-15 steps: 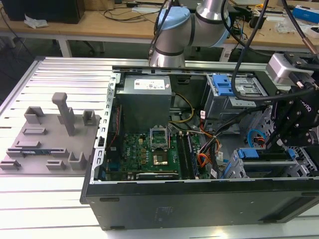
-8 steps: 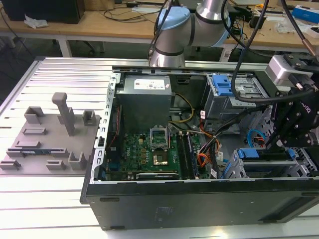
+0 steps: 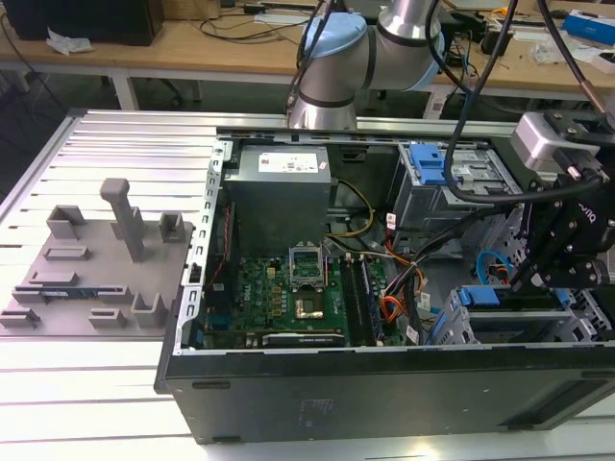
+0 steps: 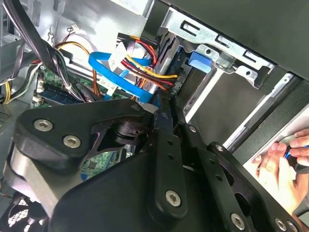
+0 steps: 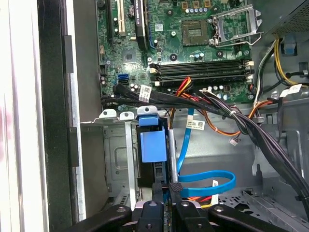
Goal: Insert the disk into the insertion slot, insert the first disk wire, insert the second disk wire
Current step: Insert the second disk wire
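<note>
The disk (image 5: 153,145), in its bright blue carrier, sits edge-on inside the insertion slot (image 5: 113,154), a grey metal cage in the case's corner. In the exterior view the disk (image 3: 479,296) lies in the slot (image 3: 444,331) at the case's right. My gripper (image 5: 166,186) hovers right at the disk's rear edge with its fingers close together. A blue flat disk wire (image 5: 207,178) loops toward the fingertips, and its end is hidden behind them. In the second wrist view the gripper (image 4: 164,110) is beside the blue wire (image 4: 111,67) and a red-yellow-black wire bundle (image 4: 149,67) that runs to the disk's back.
The open computer case holds a motherboard (image 3: 288,288), a power supply (image 3: 279,187) and a larger bay with a blue latch (image 3: 428,163). A thick black cable bundle (image 5: 241,121) crosses near the slot. A grey fixture plate (image 3: 96,269) lies at the exterior view's left. A person's hand (image 4: 282,164) shows outside the case.
</note>
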Robot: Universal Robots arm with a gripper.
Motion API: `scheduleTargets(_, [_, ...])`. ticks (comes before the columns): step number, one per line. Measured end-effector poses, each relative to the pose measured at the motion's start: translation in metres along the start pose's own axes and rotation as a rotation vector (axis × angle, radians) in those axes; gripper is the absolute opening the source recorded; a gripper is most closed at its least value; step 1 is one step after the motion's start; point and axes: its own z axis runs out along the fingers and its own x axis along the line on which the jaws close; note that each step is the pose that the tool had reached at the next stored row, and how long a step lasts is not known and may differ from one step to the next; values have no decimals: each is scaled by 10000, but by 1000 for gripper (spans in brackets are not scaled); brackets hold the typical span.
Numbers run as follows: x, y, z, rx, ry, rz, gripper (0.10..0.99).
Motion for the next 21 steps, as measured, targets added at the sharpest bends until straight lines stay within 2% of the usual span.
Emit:
scheduleTargets(3, [22, 43, 25, -1, -10, -5, 173])
scheduleTargets(5, [27, 71, 29, -3, -16, 1, 286])
scheduleTargets(6, [28, 77, 12, -1, -16, 1, 286])
scheduleTargets(7, [27, 83, -30, 2, -12, -2, 357])
scheduleTargets(8, [27, 92, -138, 9, -8, -3, 357])
scheduleTargets(12, [16, 113, -354, 29, -8, 0, 345])
scheduleTargets(13, [10, 119, -413, 35, -8, 0, 275])
scheduleTargets(14, [6, 124, -455, 38, -10, 1, 275])
scheduleTargets(17, [-8, 139, -632, 58, 1, 19, 106])
scheduleTargets(21, [-15, 143, -634, 66, 29, 24, 106])
